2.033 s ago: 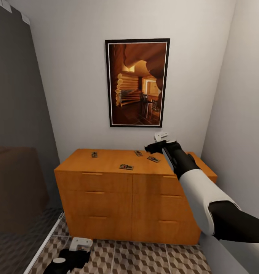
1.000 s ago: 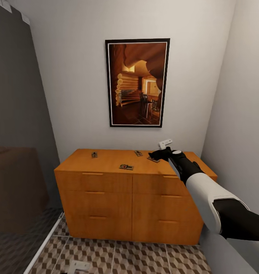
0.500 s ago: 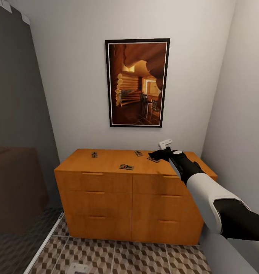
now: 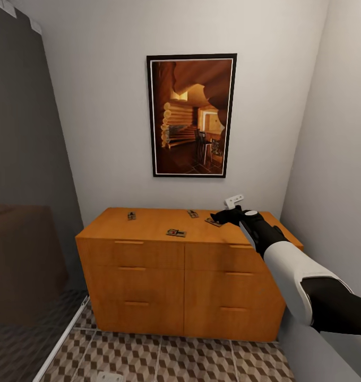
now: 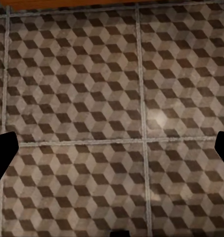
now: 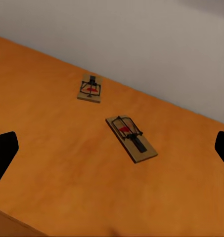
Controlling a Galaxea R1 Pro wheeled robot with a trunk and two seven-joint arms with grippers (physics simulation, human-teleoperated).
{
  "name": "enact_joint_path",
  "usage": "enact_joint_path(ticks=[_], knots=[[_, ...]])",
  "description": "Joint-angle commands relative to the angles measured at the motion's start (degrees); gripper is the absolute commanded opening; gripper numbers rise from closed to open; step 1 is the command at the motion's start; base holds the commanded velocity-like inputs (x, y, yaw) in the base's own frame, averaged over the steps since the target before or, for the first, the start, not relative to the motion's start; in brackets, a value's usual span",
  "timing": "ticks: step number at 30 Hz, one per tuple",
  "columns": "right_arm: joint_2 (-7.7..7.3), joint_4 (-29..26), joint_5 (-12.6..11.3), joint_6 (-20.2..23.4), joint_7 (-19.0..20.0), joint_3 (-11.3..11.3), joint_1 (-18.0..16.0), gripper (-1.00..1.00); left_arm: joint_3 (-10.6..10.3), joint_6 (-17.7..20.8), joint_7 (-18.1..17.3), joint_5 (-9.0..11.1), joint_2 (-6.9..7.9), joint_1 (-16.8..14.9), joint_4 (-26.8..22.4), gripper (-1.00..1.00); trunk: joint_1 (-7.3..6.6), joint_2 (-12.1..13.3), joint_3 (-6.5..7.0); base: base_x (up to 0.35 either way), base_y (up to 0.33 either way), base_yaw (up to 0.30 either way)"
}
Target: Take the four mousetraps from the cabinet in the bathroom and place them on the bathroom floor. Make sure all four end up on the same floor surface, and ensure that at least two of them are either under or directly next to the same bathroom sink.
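Orange-brown wood fills the middle of my head view: the cabinet (image 4: 148,254) stands against the far wall, under a framed picture (image 4: 191,115) of a log interior. All four mousetraps lie on its flat top. One trap (image 4: 131,215) sits far left, one (image 4: 176,232) near the front edge at the middle, one (image 4: 192,214) toward the back, and one (image 4: 213,222) to the right, just beside my right gripper (image 4: 222,216).

My right arm (image 4: 286,265) reaches in from the near right and holds that gripper low over the top's right part. In my right wrist view the two dark fingertips (image 6: 3,153) stand wide apart at the picture's edges, released and grasping nothing. Between them lie two traps on the wood: the closer one (image 6: 131,138) angled, with its red mark and dark wire showing, and a second (image 6: 90,88) farther off toward the pale wall; they lie apart from each other.

My left gripper (image 5: 112,148) hangs over the floor (image 5: 112,98), its cube-patterned tiles crossed by pale grout lines. Its fingertips (image 5: 2,153) also sit far apart, released, with nothing between them.

A dark glass shower wall (image 4: 21,212) rises at the left.
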Motion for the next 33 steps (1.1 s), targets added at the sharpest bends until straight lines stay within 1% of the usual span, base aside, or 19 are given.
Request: enact_joint_path(ticks=[1, 9, 24, 33], knots=[[-0.02, 0.0, 0.6, 0.3, 0.2, 0.0, 0.0, 1.00, -0.2, 0.3, 0.0, 0.1, 0.06, 0.0, -0.1, 1.00, 0.00, 0.0, -0.07, 0.000, 0.000, 0.000], [-0.11, 0.5, 0.6, -1.0, 0.2, 0.0, 0.0, 1.00, -0.2, 0.3, -1.3, 0.1, 0.05, 0.0, 0.0, 1.00, 0.00, 0.0, -0.07, 0.000, 0.000, 0.000], [-0.20, 1.3, 0.6, -2.1, 0.2, 0.0, 0.0, 1.00, -0.2, 0.3, -1.6, 0.1, 0.05, 0.0, 0.9, 1.00, 0.00, 0.0, -0.07, 0.000, 0.000, 0.000], [-0.21, 2.1, 0.6, -2.1, 0.2, 0.0, 0.0, 1.00, -0.1, 0.3, -1.6, 0.1, 0.05, -0.1, 2.4, 1.00, 0.00, 0.0, -0.07, 0.088, -0.089, 0.000]])
